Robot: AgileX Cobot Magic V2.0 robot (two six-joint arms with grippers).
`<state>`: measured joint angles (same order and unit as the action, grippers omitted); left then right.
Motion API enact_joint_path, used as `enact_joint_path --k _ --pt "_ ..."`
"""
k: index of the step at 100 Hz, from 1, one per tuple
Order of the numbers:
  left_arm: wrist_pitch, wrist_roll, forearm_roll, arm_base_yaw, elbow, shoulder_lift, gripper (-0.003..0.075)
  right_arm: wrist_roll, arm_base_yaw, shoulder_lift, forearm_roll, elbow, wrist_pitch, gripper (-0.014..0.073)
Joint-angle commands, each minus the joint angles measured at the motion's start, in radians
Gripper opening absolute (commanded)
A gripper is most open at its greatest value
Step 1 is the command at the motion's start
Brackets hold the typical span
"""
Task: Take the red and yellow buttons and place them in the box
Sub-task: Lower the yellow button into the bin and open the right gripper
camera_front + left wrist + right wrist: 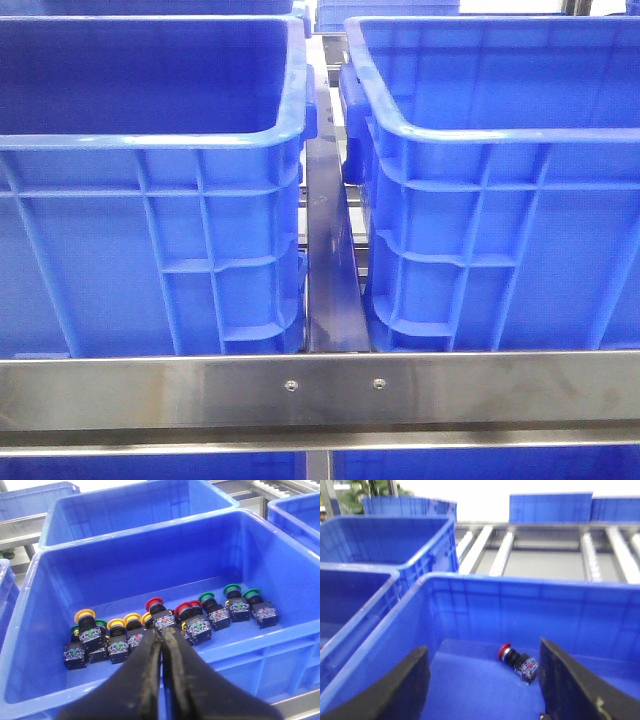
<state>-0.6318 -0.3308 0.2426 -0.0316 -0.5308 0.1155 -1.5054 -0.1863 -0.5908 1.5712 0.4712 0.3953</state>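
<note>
In the left wrist view a blue bin (pixel 150 555) holds a row of push buttons: yellow-capped ones (pixel 85 615), red-capped ones (pixel 154 603) and green-capped ones (pixel 233 589). My left gripper (pixel 162 632) is shut and empty, above the bin's near wall in front of the red buttons. In the right wrist view my right gripper (pixel 482 680) is open and empty over another blue box (pixel 520 605). One red button (pixel 517 661) lies on its side on that box's floor. Neither gripper shows in the front view.
The front view shows two tall blue bins, one left (pixel 150 200) and one right (pixel 500 200), with a dark gap and a steel rail (pixel 320 390) in front. More blue bins (pixel 385 540) and conveyor rollers (pixel 545 550) stand beyond.
</note>
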Motion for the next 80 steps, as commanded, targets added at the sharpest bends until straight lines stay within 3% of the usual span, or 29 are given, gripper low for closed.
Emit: enact_joint_path --k 1,28,66,80 --pt "0.086 0.009 0.021 0.0 -0.023 0.013 -0.0019 -0.012 0.0 0.079 0.022 -0.016 -0.012 0.0486" --pt "0.086 0.009 0.021 0.0 -0.023 0.013 -0.0019 -0.012 0.0 0.241 0.021 -0.099 -0.019 0.0451" --pt "0.086 0.009 0.021 0.0 -0.023 0.013 -0.0019 -0.012 0.0 0.245 0.021 -0.111 -0.019 -0.0045" --pt "0.086 0.009 0.021 0.0 -0.023 0.013 -0.0019 -0.012 0.0 0.245 0.021 -0.111 -0.019 -0.0067"
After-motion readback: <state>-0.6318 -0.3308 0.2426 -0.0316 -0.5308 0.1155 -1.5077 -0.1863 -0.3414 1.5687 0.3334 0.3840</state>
